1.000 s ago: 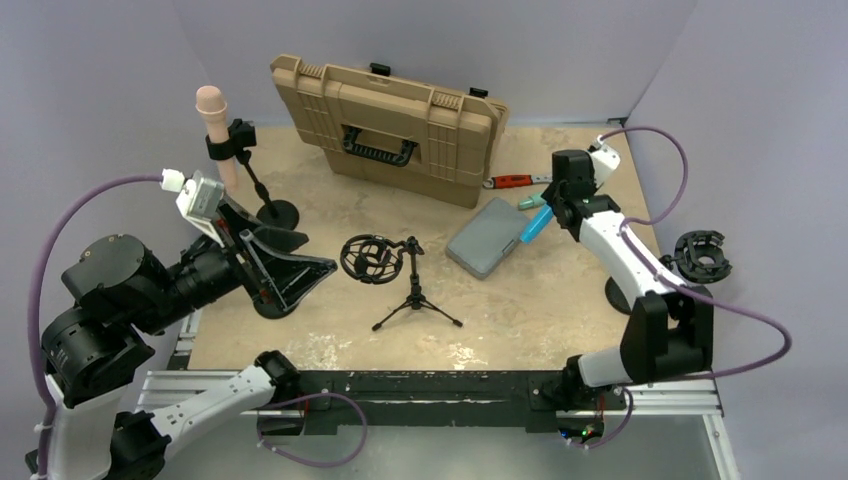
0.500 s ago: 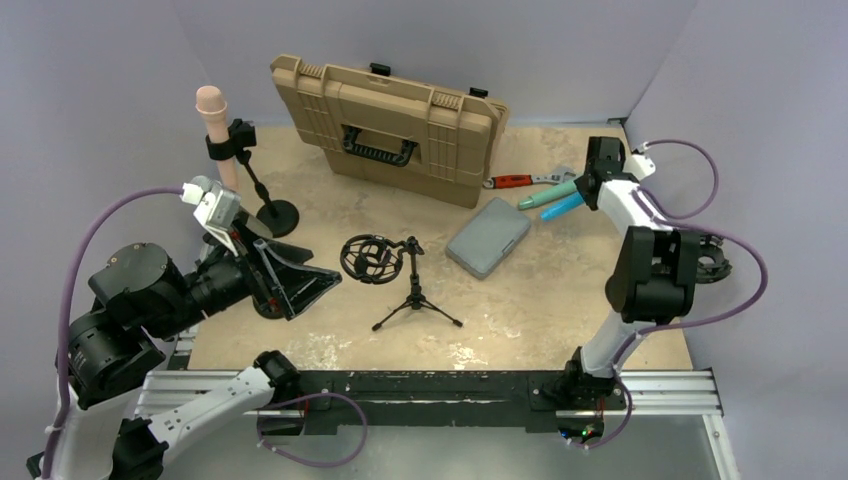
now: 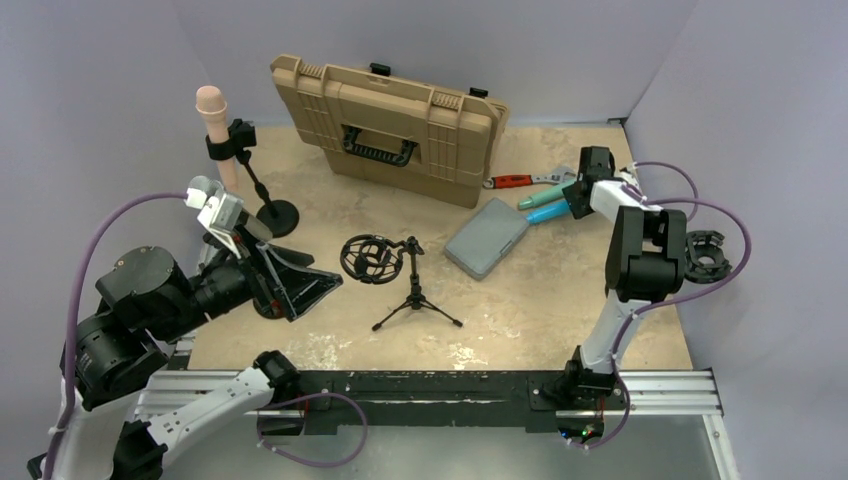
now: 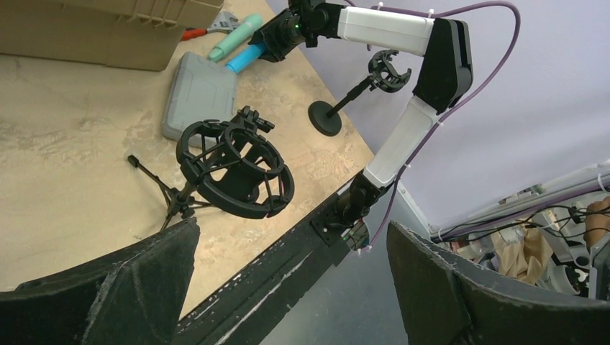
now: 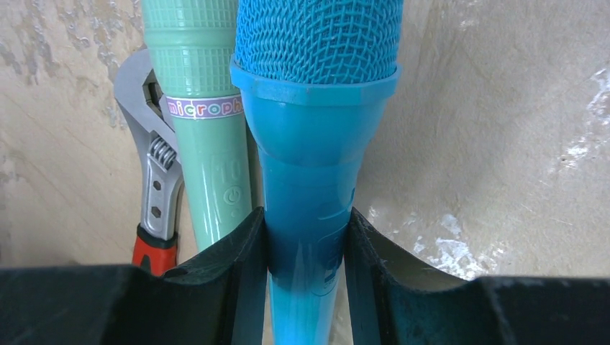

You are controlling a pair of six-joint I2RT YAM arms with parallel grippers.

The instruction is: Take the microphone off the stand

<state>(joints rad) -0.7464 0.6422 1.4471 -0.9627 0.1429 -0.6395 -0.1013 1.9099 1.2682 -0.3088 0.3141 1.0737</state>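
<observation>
My right gripper (image 3: 572,203) is shut on a blue microphone (image 5: 309,165), low over the table at the back right. The blue microphone (image 3: 548,212) lies alongside a teal microphone (image 5: 205,122). An empty black stand (image 3: 705,253) with an open clip sits on the table near its right edge. At the back left, a pink microphone (image 3: 212,115) stands upright in the clip of another stand (image 3: 277,213). My left gripper (image 3: 300,285) hangs open at the front left, nothing between its fingers (image 4: 144,287).
A tan hard case (image 3: 390,125) stands at the back. A grey box (image 3: 487,237) lies right of centre. A black shock mount on a small tripod (image 3: 375,258) sits mid-table. A red-handled wrench (image 5: 155,180) lies against the teal microphone.
The right arm has come down, lowering the blue microphone toward the table, next to the teal one. The left arm has come down slightly.
</observation>
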